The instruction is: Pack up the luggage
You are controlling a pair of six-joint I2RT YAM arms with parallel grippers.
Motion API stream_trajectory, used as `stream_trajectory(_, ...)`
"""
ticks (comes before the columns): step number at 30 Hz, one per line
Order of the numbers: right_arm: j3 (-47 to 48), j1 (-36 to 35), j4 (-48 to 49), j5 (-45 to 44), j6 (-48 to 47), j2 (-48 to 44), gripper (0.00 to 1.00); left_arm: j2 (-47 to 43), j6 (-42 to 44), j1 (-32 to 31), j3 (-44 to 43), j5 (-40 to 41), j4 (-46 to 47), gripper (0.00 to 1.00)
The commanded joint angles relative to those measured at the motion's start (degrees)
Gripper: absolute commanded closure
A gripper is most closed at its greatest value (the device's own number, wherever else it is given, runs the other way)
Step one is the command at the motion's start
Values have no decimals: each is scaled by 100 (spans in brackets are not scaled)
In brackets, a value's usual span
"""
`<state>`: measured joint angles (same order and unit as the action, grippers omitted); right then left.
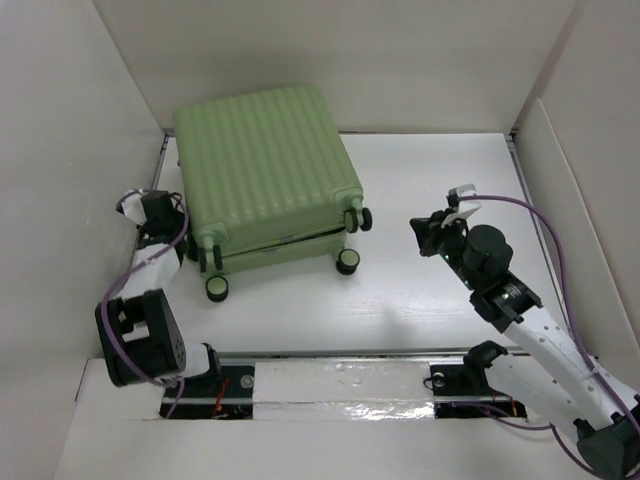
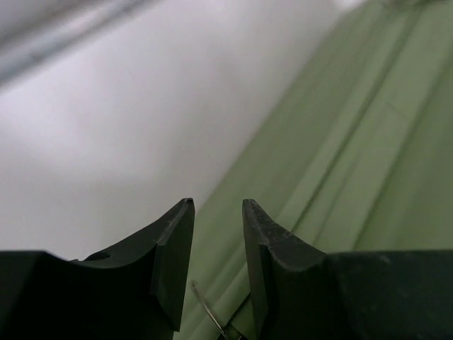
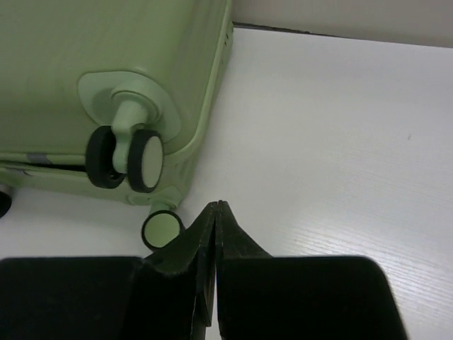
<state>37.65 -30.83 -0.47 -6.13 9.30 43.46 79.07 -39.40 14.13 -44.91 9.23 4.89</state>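
The light-green ribbed luggage (image 1: 265, 160) lies flat at the back left, lid down, with a dark seam along its near side. Its wheels (image 1: 348, 262) point toward me. My left gripper (image 1: 172, 215) is at the luggage's left side. In the left wrist view it is open (image 2: 216, 205), close over the ribbed shell (image 2: 354, 142), with a thin metal piece (image 2: 205, 304) low between the fingers, which do not grip it. My right gripper (image 1: 420, 235) is shut and empty (image 3: 218, 205), just right of the near right wheel (image 3: 163, 230). The lining is hidden.
White cardboard walls (image 1: 80, 150) enclose the table (image 1: 440, 180) on the left, back and right. A metal rail (image 1: 340, 355) runs along the near edge by the arm bases. The luggage's left side is close to the left wall.
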Motion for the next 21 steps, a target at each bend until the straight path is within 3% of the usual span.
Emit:
stream_trajectory(1, 102, -37, -136, -643, 72, -119, 95, -900, -647, -1533, 710, -1442, 64, 69)
stream_trajectory(8, 304, -37, -488, -1126, 142, 13, 90, -1824, -1649, -4415, 1230, -275, 180, 69)
stream_trajectory(9, 313, -37, -533, -1319, 151, -13, 84, -1999, -1720, -5132, 1221, 110, 92, 69)
stream_trajectory(11, 340, 94, -629, -1487, 212, -39, 73, -2254, -1782, -5813, 1090, 787, -449, 67)
stream_trajectory(12, 348, 156, -638, -1557, 221, -40, 62, -2551, -1738, -6121, 819, 1721, -740, 67)
stream_trajectory(13, 348, 226, -639, -1567, 230, -14, 58, -2702, -1668, -6620, 660, 2270, -1030, 64)
stream_trajectory(15, 375, 507, -621, -1471, 256, 83, 49, -3140, -1310, -6896, 282, 3368, -1455, 57)
stream_trajectory(18, 471, 971, -524, -1207, 291, 294, 46, -3406, -765, -6959, -148, 4022, -1141, 49)
stream_trajectory(20, 542, 1184, -428, -952, 370, 513, 50, -3390, 52, -6671, -290, 4271, -141, 36)
stream_trajectory(21, 603, 1280, -375, -847, 379, 592, 59, -3293, 203, -6399, -369, 4210, 141, 34)
